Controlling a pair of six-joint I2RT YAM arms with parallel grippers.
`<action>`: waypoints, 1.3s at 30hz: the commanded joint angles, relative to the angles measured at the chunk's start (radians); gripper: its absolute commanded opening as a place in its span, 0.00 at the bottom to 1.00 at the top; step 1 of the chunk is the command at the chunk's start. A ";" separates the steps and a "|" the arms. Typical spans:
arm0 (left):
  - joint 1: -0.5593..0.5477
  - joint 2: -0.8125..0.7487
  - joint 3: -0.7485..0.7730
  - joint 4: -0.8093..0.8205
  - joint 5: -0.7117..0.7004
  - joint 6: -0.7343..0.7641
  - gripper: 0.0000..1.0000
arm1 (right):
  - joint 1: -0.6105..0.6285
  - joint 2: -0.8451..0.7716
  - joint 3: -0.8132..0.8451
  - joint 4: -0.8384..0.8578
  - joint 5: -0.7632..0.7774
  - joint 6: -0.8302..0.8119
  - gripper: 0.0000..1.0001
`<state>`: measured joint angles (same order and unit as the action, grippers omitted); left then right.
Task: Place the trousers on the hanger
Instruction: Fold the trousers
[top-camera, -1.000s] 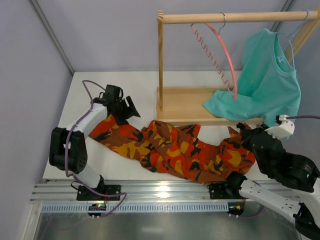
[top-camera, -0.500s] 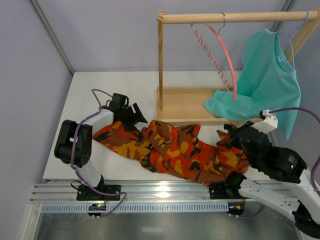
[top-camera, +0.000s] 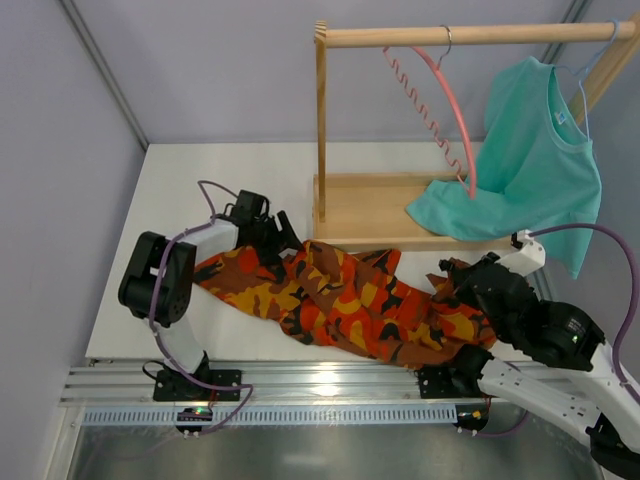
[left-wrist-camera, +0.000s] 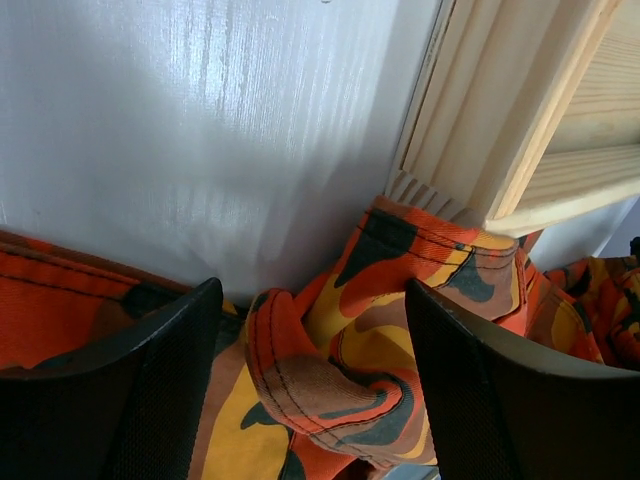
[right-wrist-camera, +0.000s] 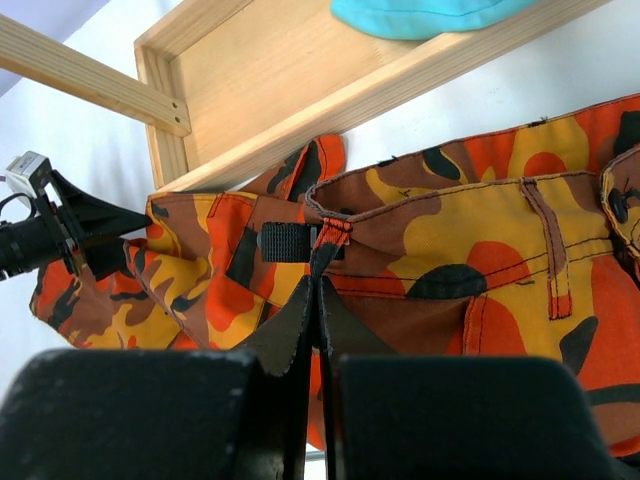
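Observation:
The camouflage trousers (top-camera: 350, 305) lie crumpled along the table's front, below the wooden rack. My left gripper (top-camera: 281, 243) is at their left end beside the rack's base corner. It stands open, its dark fingers (left-wrist-camera: 150, 390) straddling a raised fold of trouser cloth (left-wrist-camera: 330, 380) without pinching it. My right gripper (top-camera: 447, 275) is at the trousers' right end, shut (right-wrist-camera: 318, 290) on an orange loop of the waistband (right-wrist-camera: 470, 240). The pink hanger (top-camera: 455, 110) hangs by its hook from the rack's rail, with nothing on it.
The wooden rack has a tray-like base (top-camera: 375, 210), an upright post (top-camera: 321, 130) and a top rail (top-camera: 470, 35). A teal T-shirt (top-camera: 540, 150) on a light-blue hanger (top-camera: 585, 70) drapes onto the base's right side. Walls close in the table on the left and behind.
My left gripper has slid right along the trousers' edge to the rack base corner, still open. My right gripper has drawn the waistband a little leftward and stays shut.

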<state>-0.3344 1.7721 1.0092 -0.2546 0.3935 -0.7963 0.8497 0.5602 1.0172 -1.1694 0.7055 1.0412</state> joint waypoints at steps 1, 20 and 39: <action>-0.024 -0.068 0.000 0.014 -0.020 0.022 0.74 | 0.002 -0.046 -0.022 0.036 -0.021 -0.020 0.04; -0.072 -0.108 0.020 -0.116 -0.208 0.135 0.26 | 0.002 -0.033 -0.045 0.197 -0.029 -0.153 0.04; -0.040 -0.580 0.366 -0.842 -1.076 0.214 0.00 | 0.000 0.282 0.288 -0.067 0.311 -0.084 0.04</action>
<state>-0.3744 1.0927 1.4849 -1.0000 -0.6529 -0.5903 0.8497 0.8295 1.2724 -1.1786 0.9001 0.9134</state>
